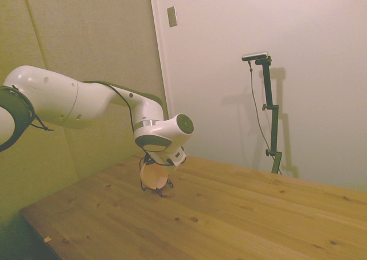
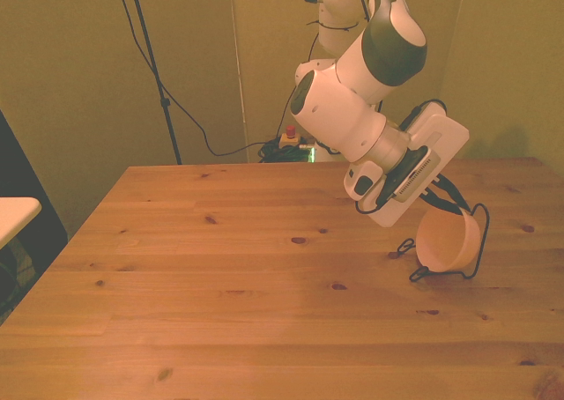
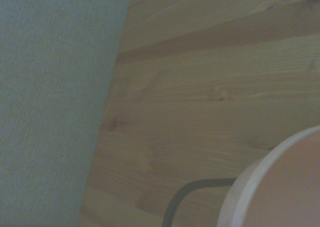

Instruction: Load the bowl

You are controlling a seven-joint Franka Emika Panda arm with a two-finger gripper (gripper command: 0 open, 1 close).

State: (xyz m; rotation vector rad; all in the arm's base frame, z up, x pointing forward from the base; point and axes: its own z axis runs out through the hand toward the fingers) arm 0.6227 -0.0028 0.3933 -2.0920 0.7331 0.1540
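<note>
The bowl (image 2: 448, 243) is standing on edge inside the wire rack (image 2: 474, 241), near the front view's right edge of the counter (image 2: 220, 285), its open face showing in the side view (image 1: 153, 176) and its rim filling a corner of the wrist view (image 3: 280, 187). The hand (image 2: 434, 202) is hanging right over the bowl and rack, tilted steeply; the fingers show in the front view, reaching to the bowl's upper rim, but I cannot tell whether they are gripping the bowl's rim or spread apart. Judging by this, the step in hand is the seating of the bowl in the rack, and it looks nearly done, since the bowl is sitting between the wires with the rack's feet on the counter. A dark wire (image 3: 190, 197) is curving beside the rim in the wrist view, probably part of the rack. The next move calls for a clean let-go, if holding, and a straight lift away without snagging the wires or tipping the light rack.
</note>
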